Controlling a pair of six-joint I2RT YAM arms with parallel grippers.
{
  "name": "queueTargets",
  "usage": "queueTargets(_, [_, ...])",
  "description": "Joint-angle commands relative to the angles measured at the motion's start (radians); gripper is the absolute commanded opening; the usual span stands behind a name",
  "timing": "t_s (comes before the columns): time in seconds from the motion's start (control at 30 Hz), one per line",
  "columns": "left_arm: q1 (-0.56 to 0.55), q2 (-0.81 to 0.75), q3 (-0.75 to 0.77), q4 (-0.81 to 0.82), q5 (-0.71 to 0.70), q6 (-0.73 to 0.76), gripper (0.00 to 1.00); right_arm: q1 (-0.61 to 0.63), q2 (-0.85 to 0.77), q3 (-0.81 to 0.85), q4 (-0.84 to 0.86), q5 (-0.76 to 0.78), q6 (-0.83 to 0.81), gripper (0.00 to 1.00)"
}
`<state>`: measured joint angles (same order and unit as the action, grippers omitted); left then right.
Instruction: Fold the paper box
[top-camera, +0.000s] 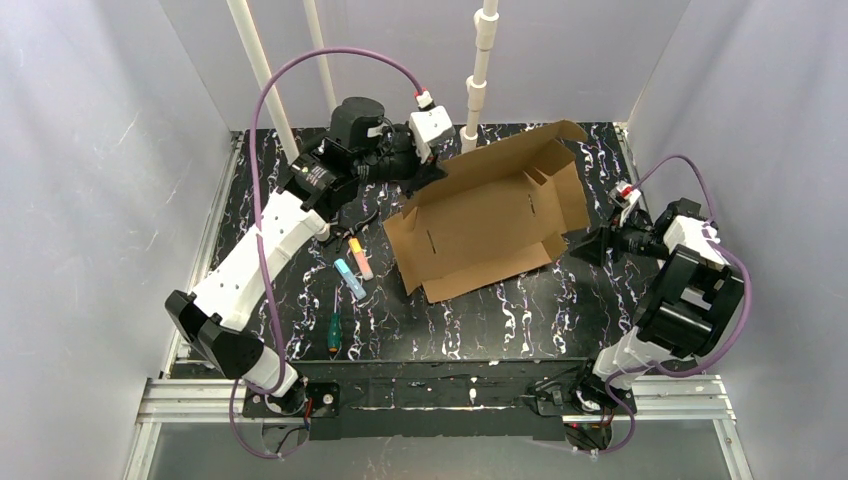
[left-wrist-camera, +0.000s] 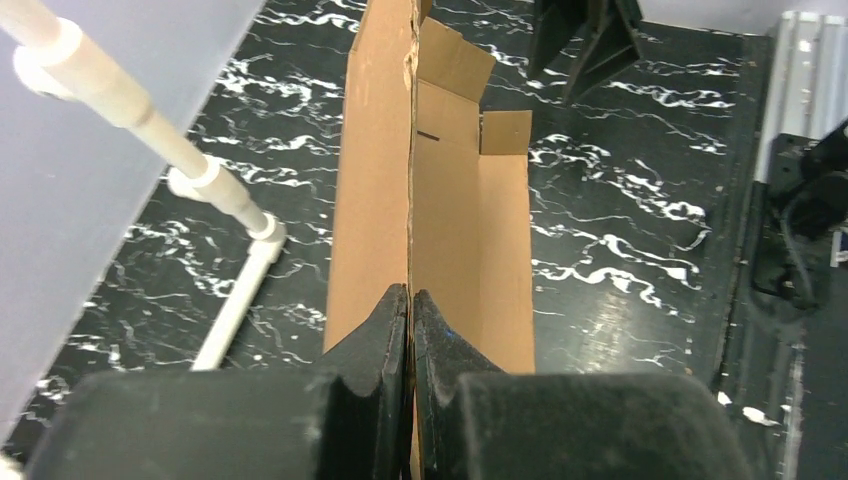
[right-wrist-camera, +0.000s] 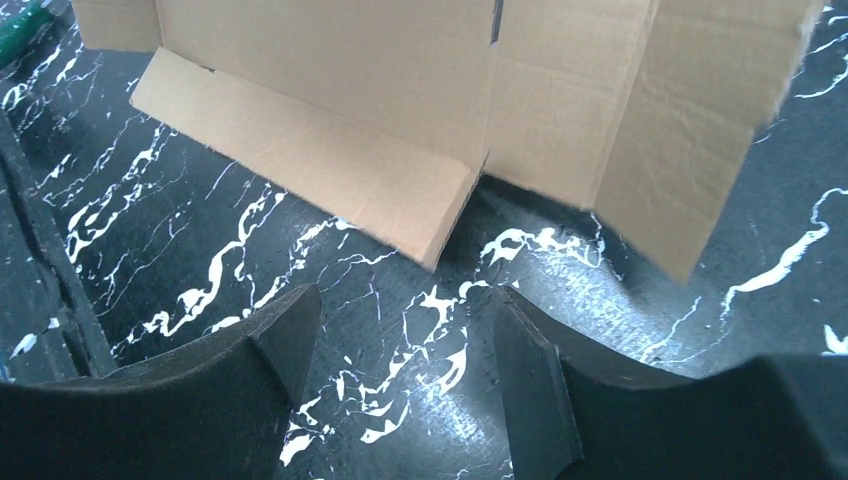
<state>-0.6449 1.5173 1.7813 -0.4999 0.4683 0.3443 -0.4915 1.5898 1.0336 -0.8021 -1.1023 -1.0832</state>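
Only left jaws pinch paper box (top-camera: 490, 215) edge.

There is one paper box (top-camera: 490, 215) and two robot arms, the left arm (top-camera: 265, 245) and the right arm (top-camera: 690, 290). Near the left one lie one green-handled screwdriver (top-camera: 333, 332) and, as far as I can count, two small coloured pens (top-camera: 361, 263). Three white pipes (top-camera: 478, 80) stand at the back.

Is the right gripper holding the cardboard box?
No, the right gripper stands open over the table, short of the cardboard box.
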Motion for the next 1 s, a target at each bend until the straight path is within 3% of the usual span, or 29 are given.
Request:
queueTargets(0.0, [-0.022, -0.01, -0.031, 0.037, 0.065, -0.085, 0.0, -0.007, 0.034, 0.048, -0.145, -0.015, -0.141, 0.72])
queueTargets(0.3, [-0.023, 0.001, -0.023, 0.039, 0.119, -0.229, 0.0, -0.005, 0.036, 0.051, -0.274, -0.032, -0.321, 0.73])
queueTargets(0.47, [-0.022, 0.008, -0.019, 0.039, 0.126, -0.261, 0.0, 0.005, 0.021, 0.062, -0.425, -0.109, -0.589, 0.82])
queueTargets(0.63, [-0.022, 0.015, -0.015, 0.037, 0.11, -0.26, 0.0, 0.007, 0.048, 0.137, -0.565, -0.185, -0.748, 0.82])
queueTargets(0.73, [-0.023, 0.02, -0.006, 0.038, 0.107, -0.264, 0.0, 0.024, 0.066, 0.172, -0.617, -0.216, -0.778, 0.78])
queueTargets(0.97, [-0.022, 0.023, -0.003, 0.04, 0.103, -0.272, 0.0, 0.07, 0.088, 0.168, -0.617, -0.25, -0.807, 0.56])
